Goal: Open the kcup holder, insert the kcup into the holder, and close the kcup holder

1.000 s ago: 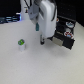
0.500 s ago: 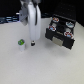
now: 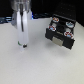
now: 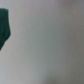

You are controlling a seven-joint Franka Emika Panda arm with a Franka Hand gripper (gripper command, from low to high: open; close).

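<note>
The kcup holder (image 3: 61,34) is a black box at the exterior view's right, with its tray slid out and several pods with dark or reddish tops in the round slots. My gripper (image 3: 22,44) hangs low over the white table at the exterior view's left, fingers apart, right where the kcup stood. The kcup is mostly hidden by the fingers there; only a sliver of it shows at their tips. In the blurred wrist view a green shape (image 4: 4,27) shows at the frame's edge, which is one of my gripper's fingers.
The white table (image 3: 45,67) spreads around both things. Dark clutter (image 3: 6,20) lies along the far edge behind the arm. The holder's slid-out tray reaches towards the table's middle.
My gripper has moved towards the exterior view's left and down, from between the holder and the kcup to over the kcup. The green top now barely shows in the exterior view.
</note>
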